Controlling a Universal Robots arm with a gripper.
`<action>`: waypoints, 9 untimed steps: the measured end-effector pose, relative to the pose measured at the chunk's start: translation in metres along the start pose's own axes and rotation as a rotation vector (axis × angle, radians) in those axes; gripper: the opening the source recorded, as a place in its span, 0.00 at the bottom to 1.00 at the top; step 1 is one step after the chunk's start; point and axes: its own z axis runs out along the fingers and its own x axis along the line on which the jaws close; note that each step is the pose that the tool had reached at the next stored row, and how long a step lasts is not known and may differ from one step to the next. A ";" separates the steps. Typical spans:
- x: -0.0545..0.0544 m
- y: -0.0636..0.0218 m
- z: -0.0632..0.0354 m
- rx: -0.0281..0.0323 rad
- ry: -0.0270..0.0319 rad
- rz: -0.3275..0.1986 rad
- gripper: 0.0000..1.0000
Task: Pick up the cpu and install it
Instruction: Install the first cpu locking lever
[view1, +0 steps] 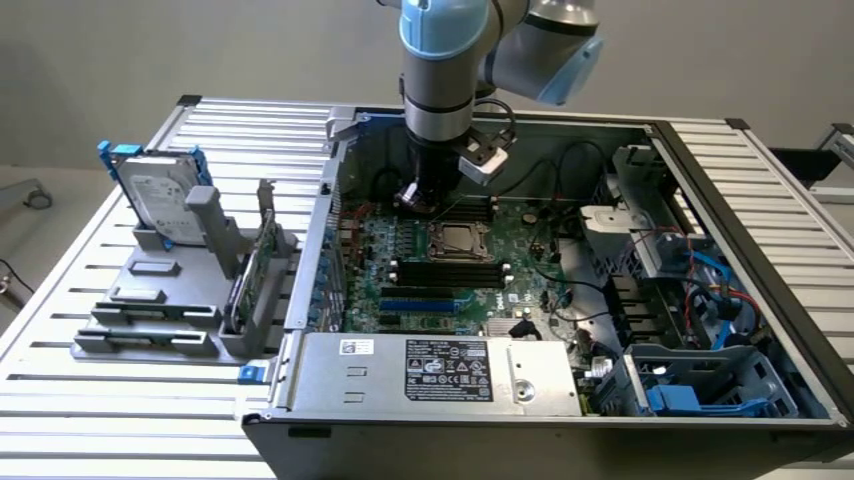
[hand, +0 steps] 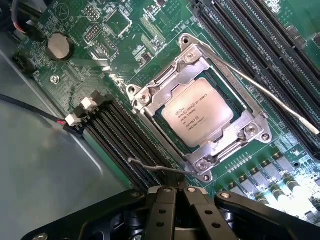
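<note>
The cpu (hand: 197, 111), a small square chip with a silver-grey printed top, lies flat inside the metal socket frame (hand: 150, 90) on the green motherboard. In the exterior view the cpu (view1: 457, 238) sits in the socket at the middle of the open computer case. My gripper (view1: 416, 200) hangs just above the board, a little to the exterior view's left of the socket and farther back. Its black fingers (hand: 161, 207) are pressed together with nothing between them.
Long black memory slots (hand: 255, 30) flank the socket, and a thin wire lever (hand: 260, 90) stands up beside it. A hard drive in a blue frame (view1: 160, 200) rests on a grey stand outside the case. The power supply (view1: 441, 370) and cables (view1: 707, 290) crowd the case.
</note>
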 end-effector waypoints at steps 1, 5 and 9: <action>0.000 0.0000 0.0000 0.0000 -0.0001 0.000 0.11; 0.000 0.0000 0.0000 0.0000 -0.0001 0.000 0.11; 0.000 0.0000 0.0000 0.0000 -0.0001 0.000 0.11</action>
